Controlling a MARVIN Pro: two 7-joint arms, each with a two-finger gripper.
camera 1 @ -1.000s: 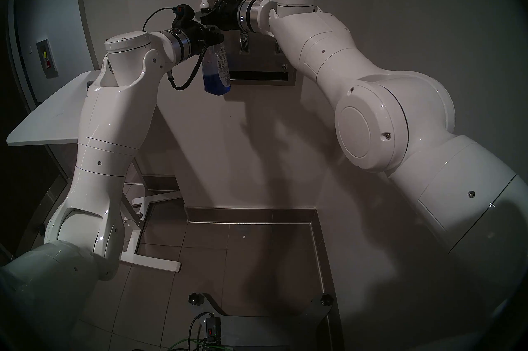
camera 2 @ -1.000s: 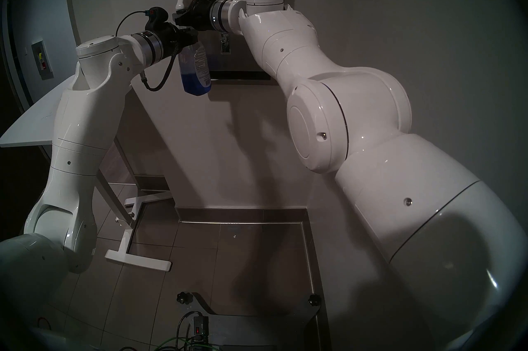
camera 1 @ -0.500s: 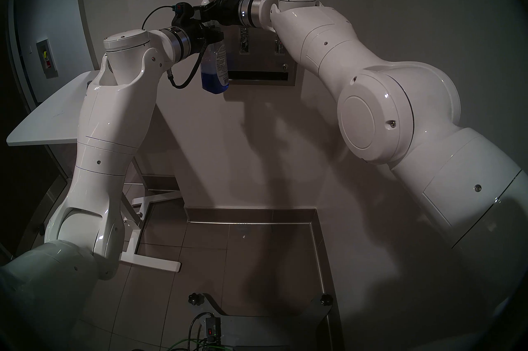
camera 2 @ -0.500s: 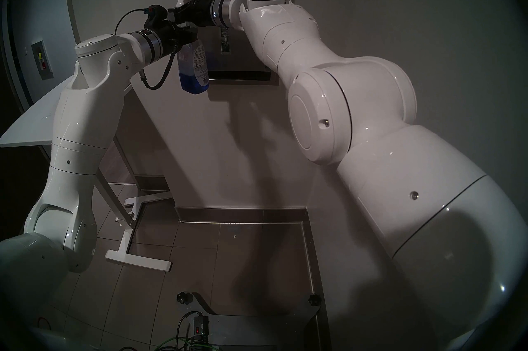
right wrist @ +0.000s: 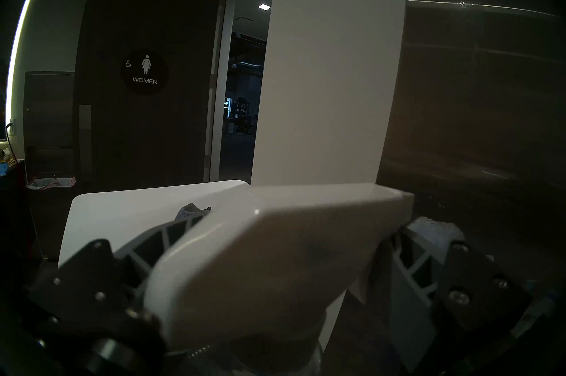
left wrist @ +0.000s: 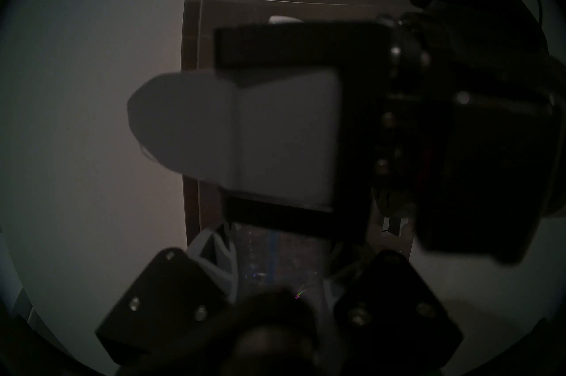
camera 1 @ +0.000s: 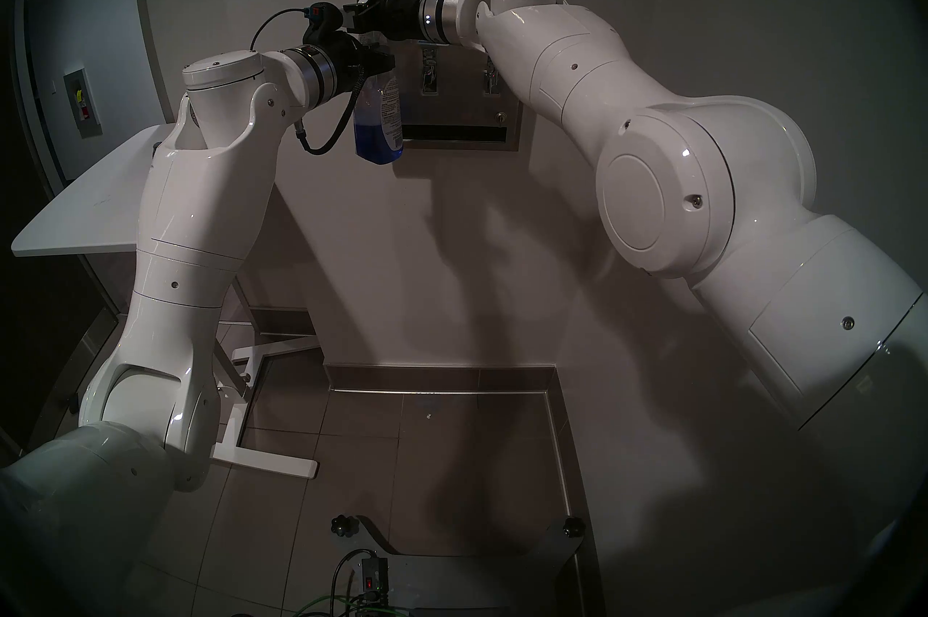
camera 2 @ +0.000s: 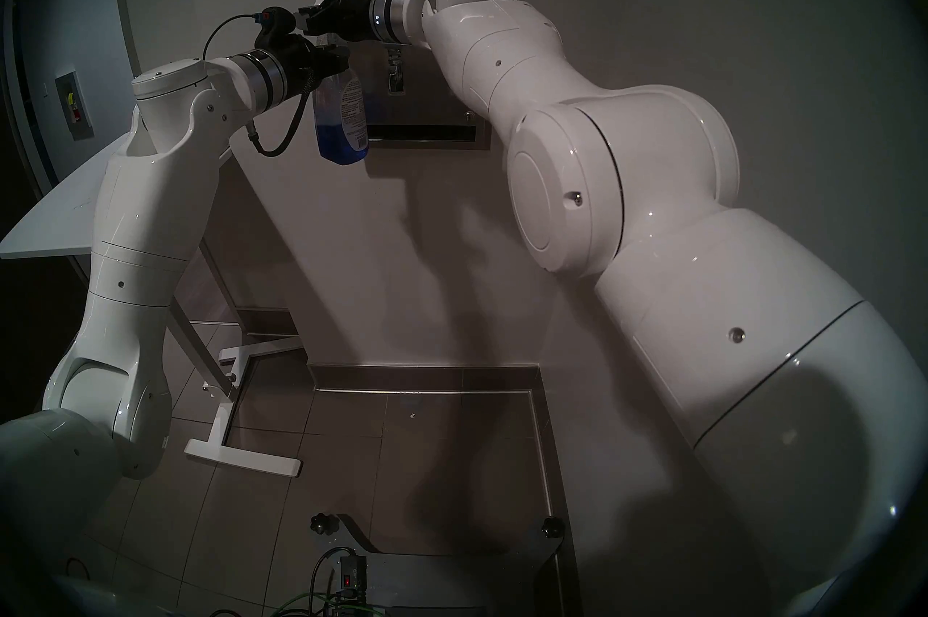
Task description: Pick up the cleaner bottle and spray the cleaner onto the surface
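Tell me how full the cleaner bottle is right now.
Roughly a third full. In the head view the cleaner bottle hangs upright from the left claw, with blue liquid only in its lower part and clear plastic above.

The right gripper (camera 1: 357, 14) (straddling the spray head) blocks passage above the left gripper (camera 1: 377, 61).

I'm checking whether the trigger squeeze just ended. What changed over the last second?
The right end effector went from clamped on the white spray head to spread apart around it, rising slightly. The left end effector stayed shut on the cleaner bottle, which hangs in the same spot before the steel dispenser.
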